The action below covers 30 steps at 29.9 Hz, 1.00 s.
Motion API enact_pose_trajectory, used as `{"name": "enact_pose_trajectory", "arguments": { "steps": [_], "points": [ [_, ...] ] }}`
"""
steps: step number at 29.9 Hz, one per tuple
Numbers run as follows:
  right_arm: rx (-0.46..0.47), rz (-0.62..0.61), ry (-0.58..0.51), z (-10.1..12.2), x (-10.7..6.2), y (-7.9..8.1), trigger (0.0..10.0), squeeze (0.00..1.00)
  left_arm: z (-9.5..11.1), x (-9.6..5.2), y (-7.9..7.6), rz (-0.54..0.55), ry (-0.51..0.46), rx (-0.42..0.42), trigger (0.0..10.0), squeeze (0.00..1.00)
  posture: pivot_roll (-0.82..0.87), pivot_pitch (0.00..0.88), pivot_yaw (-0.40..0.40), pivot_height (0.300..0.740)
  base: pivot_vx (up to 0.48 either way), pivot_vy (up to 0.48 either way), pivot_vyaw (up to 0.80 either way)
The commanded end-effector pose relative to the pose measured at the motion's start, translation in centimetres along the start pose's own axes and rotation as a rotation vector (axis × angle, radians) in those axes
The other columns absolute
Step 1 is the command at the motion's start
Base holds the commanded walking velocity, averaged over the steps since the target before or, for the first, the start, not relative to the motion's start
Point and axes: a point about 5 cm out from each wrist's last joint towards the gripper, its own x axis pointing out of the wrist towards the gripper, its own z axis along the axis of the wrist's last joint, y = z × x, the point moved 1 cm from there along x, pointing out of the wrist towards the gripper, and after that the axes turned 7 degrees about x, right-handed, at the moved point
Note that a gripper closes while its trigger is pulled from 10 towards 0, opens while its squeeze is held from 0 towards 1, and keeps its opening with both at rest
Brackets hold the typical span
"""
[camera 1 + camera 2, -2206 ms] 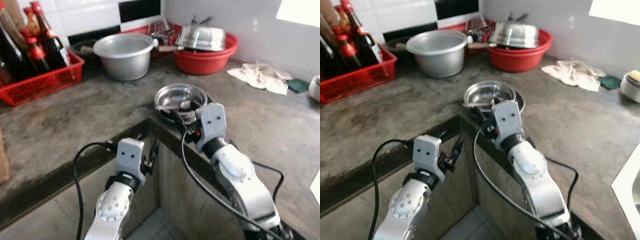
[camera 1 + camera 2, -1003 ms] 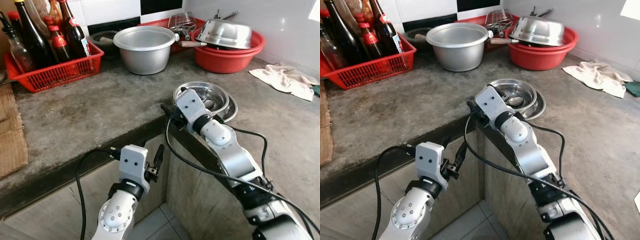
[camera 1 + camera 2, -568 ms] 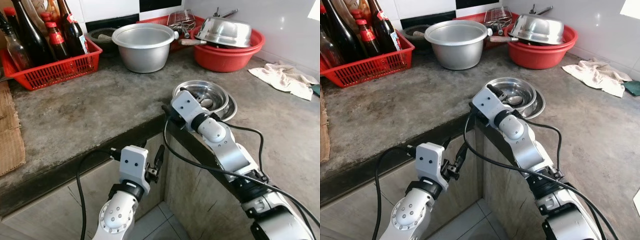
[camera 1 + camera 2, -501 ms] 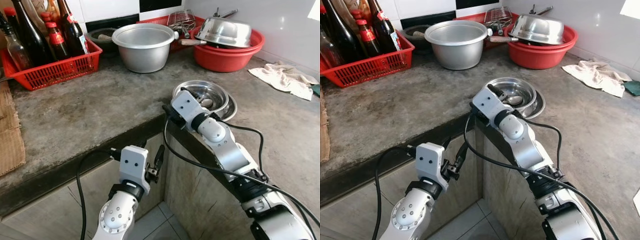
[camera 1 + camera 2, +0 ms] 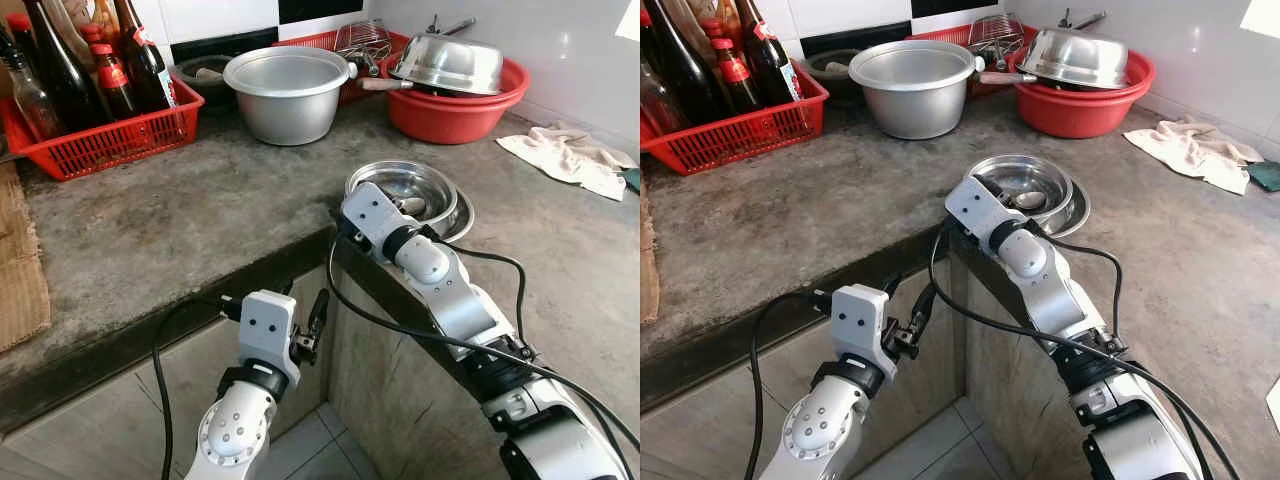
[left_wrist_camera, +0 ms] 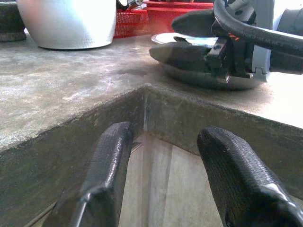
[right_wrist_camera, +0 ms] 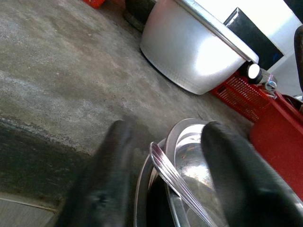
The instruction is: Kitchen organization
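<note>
A steel bowl with a spoon in it sits on a steel plate near the concrete counter's inner corner. My right gripper is at the bowl's near-left rim. It is open, with one finger outside the rim and the other finger over the bowl. A ridged utensil handle lies between them. My left gripper hangs open below the counter edge, in front of the corner, holding nothing.
At the back stand an aluminium pot, a red basin holding a steel lid, and a red basket of dark bottles. A crumpled cloth lies at the right. Cardboard lies at the left edge.
The camera has shifted since the oldest frames. My right gripper has edged slightly closer onto the bowl's rim. The left arm has stayed still.
</note>
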Motion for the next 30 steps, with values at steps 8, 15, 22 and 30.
{"name": "enact_pose_trajectory", "arguments": {
  "steps": [8,15,22,30],
  "points": [
    [-0.003,-0.036,-0.035,1.0,0.3,-1.0,0.0,0.0,0.4,0.0,0.1,0.004,-0.014,0.009,10.0,0.0,0.11,0.13,-0.058,0.74,0.0,0.0,0.0],
    [-0.002,-0.081,-0.054,1.5,0.3,-1.8,0.0,0.0,0.5,0.1,0.2,0.008,-0.016,0.012,10.0,0.0,0.11,0.127,-0.056,0.74,0.0,0.0,0.0],
    [0.043,-0.212,-0.133,2.7,-0.5,-3.5,0.0,0.0,0.5,0.3,0.3,0.009,-0.021,0.017,10.0,0.0,0.11,0.113,-0.055,0.74,0.0,0.0,0.0],
    [0.29,-0.433,-0.388,6.2,-3.9,-5.9,0.0,0.0,0.6,0.5,0.4,0.012,-0.025,0.02,10.0,0.0,0.11,0.097,-0.052,0.74,0.0,0.0,0.0]
  ]
}}
